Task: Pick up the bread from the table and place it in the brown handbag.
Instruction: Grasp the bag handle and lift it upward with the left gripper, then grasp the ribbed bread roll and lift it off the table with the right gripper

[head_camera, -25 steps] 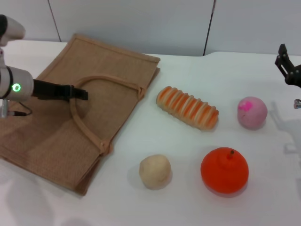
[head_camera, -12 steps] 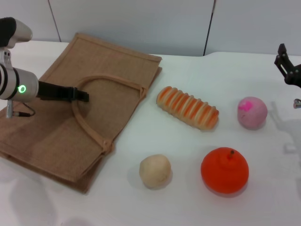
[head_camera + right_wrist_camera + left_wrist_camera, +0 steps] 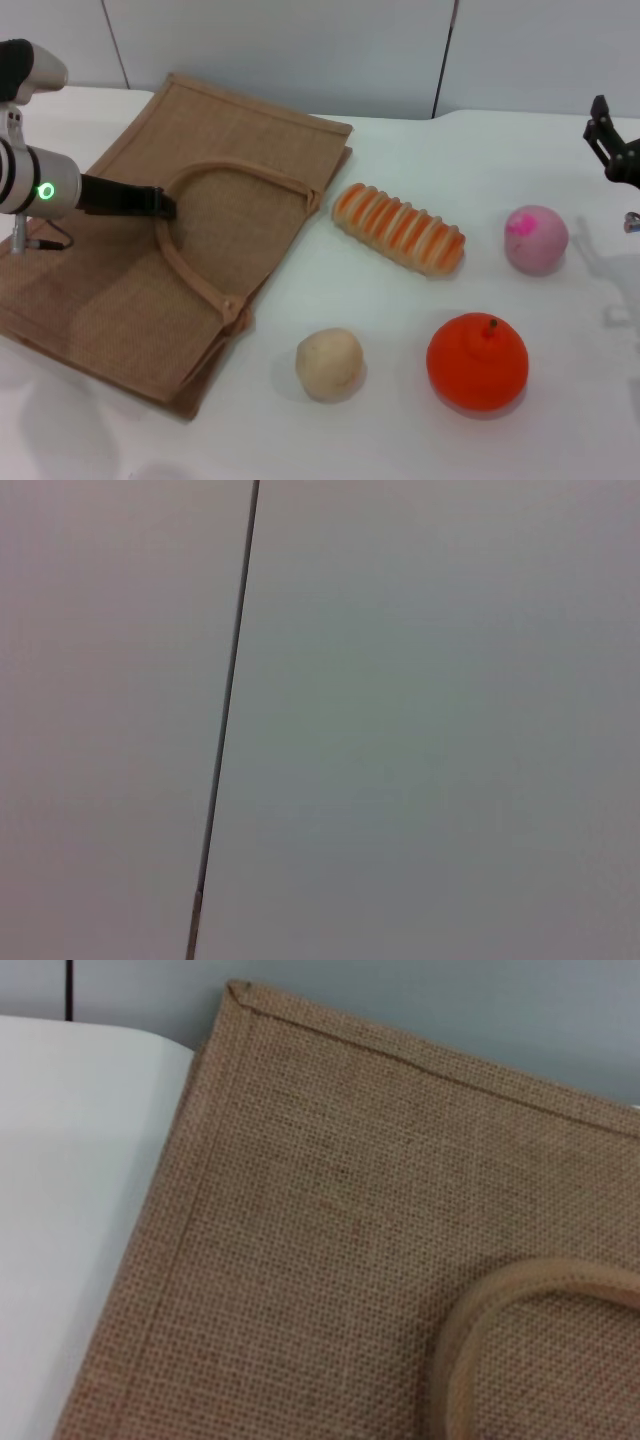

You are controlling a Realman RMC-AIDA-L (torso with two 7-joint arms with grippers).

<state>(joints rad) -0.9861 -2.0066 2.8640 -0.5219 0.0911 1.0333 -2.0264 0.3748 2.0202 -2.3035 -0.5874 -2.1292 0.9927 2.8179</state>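
Head view is showing one brown handbag (image 3: pixel 150 270), one bread (image 3: pixel 399 228), one beige ball (image 3: pixel 329 363), one orange fruit (image 3: pixel 477 361), one pink ball (image 3: pixel 536 239) and two grippers. The left gripper (image 3: pixel 165 203) is reaching over the flat handbag, its dark tip meeting the near end of the looped handle (image 3: pixel 205 215); whether its fingers are apart or together cannot be told, nor whether they are pinching the handle. The bag is lying beneath and around this gripper on the white table (image 3: pixel 420 420). The bread is lying on the table well to the gripper's right, just past the bag's edge, untouched. The beige ball is sitting nearer the robot than the bread, and the orange fruit and pink ball are lying farther right again. The right gripper (image 3: pixel 610 150) is hanging at the far right edge, well apart from everything; its fingers cannot be judged either.
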